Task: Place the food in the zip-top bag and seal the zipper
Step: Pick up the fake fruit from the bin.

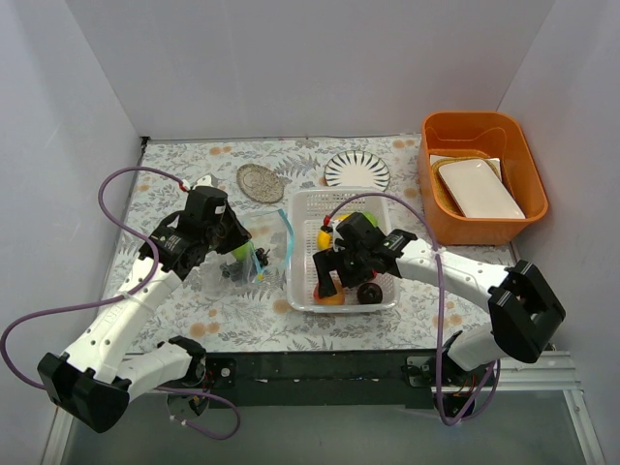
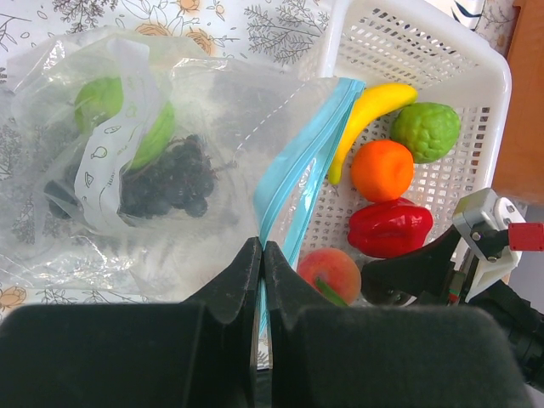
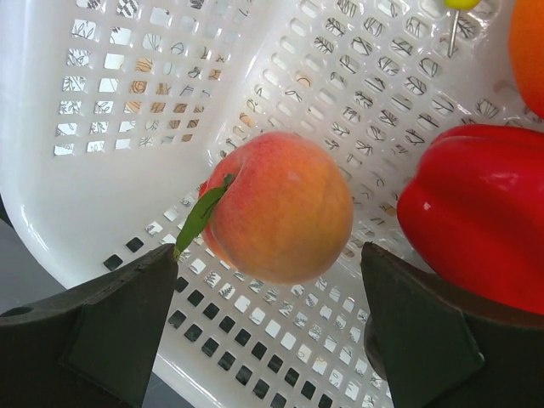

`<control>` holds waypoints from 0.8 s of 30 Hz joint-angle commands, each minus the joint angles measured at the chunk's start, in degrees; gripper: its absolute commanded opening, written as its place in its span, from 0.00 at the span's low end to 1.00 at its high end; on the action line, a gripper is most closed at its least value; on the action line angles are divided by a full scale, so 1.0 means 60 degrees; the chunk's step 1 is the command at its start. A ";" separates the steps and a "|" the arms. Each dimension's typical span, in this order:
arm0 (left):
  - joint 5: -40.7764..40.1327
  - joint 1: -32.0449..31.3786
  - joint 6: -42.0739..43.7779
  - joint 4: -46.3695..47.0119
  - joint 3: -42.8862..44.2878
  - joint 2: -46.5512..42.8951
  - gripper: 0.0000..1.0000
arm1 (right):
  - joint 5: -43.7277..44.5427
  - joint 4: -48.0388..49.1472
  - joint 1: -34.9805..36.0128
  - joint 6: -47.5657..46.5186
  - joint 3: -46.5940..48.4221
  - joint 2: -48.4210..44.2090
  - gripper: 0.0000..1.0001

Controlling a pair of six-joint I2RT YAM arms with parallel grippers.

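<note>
The clear zip-top bag [image 2: 195,102] lies on the floral cloth left of the basket, also in the top view [image 1: 242,263]. It holds a green ball [image 2: 102,98] and dark grapes [image 2: 170,183]. My left gripper [image 2: 262,255] is shut on the bag's mouth edge, where the blue-green zipper [image 2: 310,144] runs. The white basket [image 3: 127,127] holds the banana [image 2: 374,106], a green ball [image 2: 425,129], the orange [image 2: 382,168], the red pepper [image 3: 476,212], the peach [image 3: 280,208] and a dark brown ball [image 1: 369,292]. My right gripper [image 3: 268,253] is open, its fingers on either side of the peach, not touching it.
An orange bin [image 1: 528,170] with white plates stands at the back right. A striped plate [image 1: 356,170] and a small round dish [image 1: 260,181] lie behind the basket [image 1: 300,203]. White walls close in the sides and back.
</note>
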 commanded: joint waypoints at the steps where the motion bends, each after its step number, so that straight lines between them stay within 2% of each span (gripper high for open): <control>1: 0.0076 0.0054 0.0064 0.0228 -0.0057 -0.0070 0.00 | -0.0362 0.0632 0.0034 0.0076 -0.0045 0.0122 0.95; 5: 0.0120 0.0054 0.0093 0.0242 -0.0072 -0.0070 0.00 | -0.0509 0.0985 0.0034 0.0193 -0.0250 0.0297 0.95; 11: 0.0134 0.0054 0.0108 0.0228 0.0001 -0.0012 0.00 | -0.0597 0.1190 0.0048 0.0296 -0.0309 0.0678 0.85; 14: 0.0091 0.0054 0.0108 0.0198 0.0016 -0.0011 0.00 | -0.0465 0.1132 0.0048 0.0311 -0.0294 0.0636 0.68; 15: 0.0090 0.0054 0.0094 0.0198 0.0016 -0.0012 0.00 | -0.0450 0.1190 0.0048 0.0296 -0.0309 0.0562 0.60; 18: 0.0149 0.0054 0.0123 0.0242 0.0001 0.0032 0.00 | -0.0304 0.1278 0.0048 0.0340 -0.0309 0.0182 0.47; 24: 0.0237 0.0054 0.0108 0.0301 0.0001 0.0106 0.00 | -0.0012 0.1396 0.0048 0.0457 -0.0075 -0.0712 0.41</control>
